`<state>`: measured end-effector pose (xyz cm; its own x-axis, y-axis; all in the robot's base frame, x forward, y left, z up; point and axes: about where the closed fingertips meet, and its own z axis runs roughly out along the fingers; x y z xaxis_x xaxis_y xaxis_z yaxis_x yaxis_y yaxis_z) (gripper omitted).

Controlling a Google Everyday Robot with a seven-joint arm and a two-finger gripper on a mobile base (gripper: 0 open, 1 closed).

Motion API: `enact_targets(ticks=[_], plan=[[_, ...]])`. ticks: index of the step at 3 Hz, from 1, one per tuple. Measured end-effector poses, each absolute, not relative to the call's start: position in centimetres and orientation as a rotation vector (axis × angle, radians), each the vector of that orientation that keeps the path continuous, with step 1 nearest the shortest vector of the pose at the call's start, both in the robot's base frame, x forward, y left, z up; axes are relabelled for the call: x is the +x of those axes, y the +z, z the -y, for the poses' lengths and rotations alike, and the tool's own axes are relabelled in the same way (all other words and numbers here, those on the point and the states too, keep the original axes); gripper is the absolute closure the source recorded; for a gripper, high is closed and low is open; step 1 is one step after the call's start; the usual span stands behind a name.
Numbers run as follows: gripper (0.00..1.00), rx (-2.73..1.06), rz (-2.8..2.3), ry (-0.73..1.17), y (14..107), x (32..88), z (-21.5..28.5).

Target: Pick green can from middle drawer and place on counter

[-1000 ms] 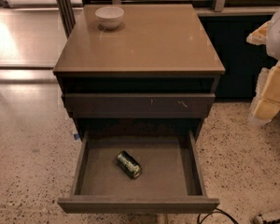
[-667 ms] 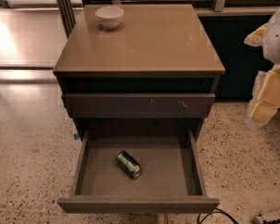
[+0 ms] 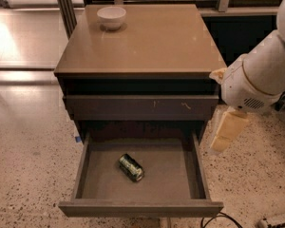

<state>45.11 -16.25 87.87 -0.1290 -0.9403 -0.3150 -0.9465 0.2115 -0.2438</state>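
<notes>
The green can lies on its side, turned diagonally, on the flat grey inside of the open middle drawer, a little left of its centre. The tan-brown counter tops the dark cabinet above it. My white arm comes in from the right. My gripper, with pale yellowish fingers, hangs down beside the cabinet's right side, above and to the right of the drawer's right wall. It is apart from the can and holds nothing that I can see.
A white bowl stands at the counter's back left corner. The closed drawer front with pale scratch marks sits above the open drawer. Speckled terrazzo floor surrounds the cabinet. A dark cable lies at the bottom right.
My arm and gripper have swung in from the right edge toward the cabinet's right side. The can, drawer and bowl have not moved.
</notes>
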Motion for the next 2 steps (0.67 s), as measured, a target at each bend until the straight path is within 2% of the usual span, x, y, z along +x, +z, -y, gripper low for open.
enact_targets(ticks=[2], plan=[[0.0,-1.824,-2.002,0.053,79.3,45.9,13.3]])
